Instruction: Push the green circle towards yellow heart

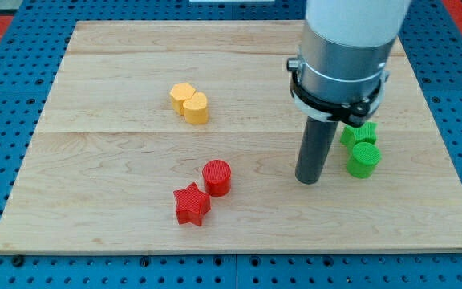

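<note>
The green circle [363, 160] sits at the view's right, touching a green star [359, 132] just above it that the arm partly hides. The yellow heart [189, 103] lies up and to the left, near the board's middle. My tip [308, 180] rests on the board just left of the green circle, a small gap between them. The heart is far to the tip's upper left.
A red circle [216, 177] and a red star [191, 204] sit together at the lower middle, left of my tip. The wooden board [95, 160] ends close to the green blocks on the right. A blue pegboard surrounds it.
</note>
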Controlling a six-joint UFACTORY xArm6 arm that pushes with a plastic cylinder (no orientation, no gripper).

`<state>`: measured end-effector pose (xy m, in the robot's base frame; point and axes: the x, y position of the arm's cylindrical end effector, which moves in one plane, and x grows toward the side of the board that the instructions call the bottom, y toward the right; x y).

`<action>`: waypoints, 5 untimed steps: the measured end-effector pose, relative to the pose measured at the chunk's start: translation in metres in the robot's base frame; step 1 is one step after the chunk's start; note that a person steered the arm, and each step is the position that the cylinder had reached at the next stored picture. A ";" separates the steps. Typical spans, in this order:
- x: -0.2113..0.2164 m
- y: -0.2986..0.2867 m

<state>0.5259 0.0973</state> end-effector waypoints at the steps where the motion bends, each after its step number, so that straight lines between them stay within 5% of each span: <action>1: 0.026 0.001; 3: 0.006 0.101; 5: -0.057 0.052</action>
<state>0.4689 0.1489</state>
